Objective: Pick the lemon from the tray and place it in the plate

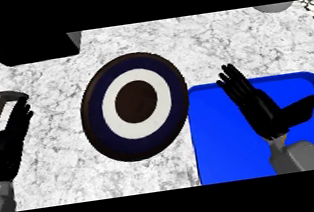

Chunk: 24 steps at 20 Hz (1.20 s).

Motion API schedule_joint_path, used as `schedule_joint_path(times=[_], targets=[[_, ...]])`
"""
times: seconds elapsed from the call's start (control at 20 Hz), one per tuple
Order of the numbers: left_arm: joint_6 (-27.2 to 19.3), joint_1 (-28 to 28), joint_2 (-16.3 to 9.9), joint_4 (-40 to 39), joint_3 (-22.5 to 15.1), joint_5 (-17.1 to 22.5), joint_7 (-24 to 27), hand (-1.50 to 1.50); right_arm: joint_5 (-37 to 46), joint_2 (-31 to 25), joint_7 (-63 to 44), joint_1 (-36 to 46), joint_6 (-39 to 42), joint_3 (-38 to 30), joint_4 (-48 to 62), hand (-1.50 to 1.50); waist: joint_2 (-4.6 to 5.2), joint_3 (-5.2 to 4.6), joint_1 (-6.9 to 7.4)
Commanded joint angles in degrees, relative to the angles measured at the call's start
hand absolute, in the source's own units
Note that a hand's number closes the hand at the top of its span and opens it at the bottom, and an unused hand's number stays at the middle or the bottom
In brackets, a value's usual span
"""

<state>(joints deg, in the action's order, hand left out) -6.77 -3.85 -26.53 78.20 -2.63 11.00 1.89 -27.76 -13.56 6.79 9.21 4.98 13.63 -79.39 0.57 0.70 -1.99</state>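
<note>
Right hand (260, 106) is flat open over the blue tray (217, 140), fingers straight, thumb stuck out sideways, holding nothing. Can spot only a sliver of the lemon at the right wrist. The dark plate (135, 106) with its white ring sits just left of the tray on the marble bench (60, 141). Left hand (2, 150) rests open at the left edge. No readable writing.

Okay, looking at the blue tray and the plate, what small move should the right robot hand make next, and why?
Probably lift the right robot hand aside. It spreads open over the blue tray, only a sliver of lemon shows at the wrist, so the rest may be hidden underneath; the plate holds nothing yet.
</note>
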Motion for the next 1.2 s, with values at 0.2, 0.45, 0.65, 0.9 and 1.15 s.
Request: schedule_joint_path(times=[0.2, 0.45, 0.65, 0.9, 1.15], targets=[[0.8, -9.0, 0.3, 8.2, -0.2, -0.2, 0.5, 0.00, 12.7, -1.3, 3.9, 9.1, 2.8, 8.5, -4.3, 1.50, -1.04, -0.70, 2.73], [1.6, -10.4, 0.8, 8.4, -1.3, 0.5, -1.7, 0.00, 40.1, -13.0, -4.3, 9.8, -12.9, 14.3, -0.5, 1.50, -1.62, -1.05, 1.01], [3.8, -10.4, -0.1, 9.6, 0.1, 2.5, -2.7, 0.00, 37.2, 3.3, 6.4, -4.3, -28.4, 13.9, -0.9, -1.50, -0.71, -0.60, 1.22], [1.1, -14.0, 1.5, 11.7, -0.1, 0.3, -7.9, 0.00, 33.2, 2.2, 17.5, -8.0, -27.1, 9.6, -5.4, -1.50, -0.69, -0.66, 1.55], [4.1, -9.9, 0.4, 12.8, 1.9, 0.7, -5.2, 0.00, 39.6, -7.0, 5.6, -12.2, -28.2, 8.2, -21.0, -1.50, -0.80, -0.77, 1.56]])
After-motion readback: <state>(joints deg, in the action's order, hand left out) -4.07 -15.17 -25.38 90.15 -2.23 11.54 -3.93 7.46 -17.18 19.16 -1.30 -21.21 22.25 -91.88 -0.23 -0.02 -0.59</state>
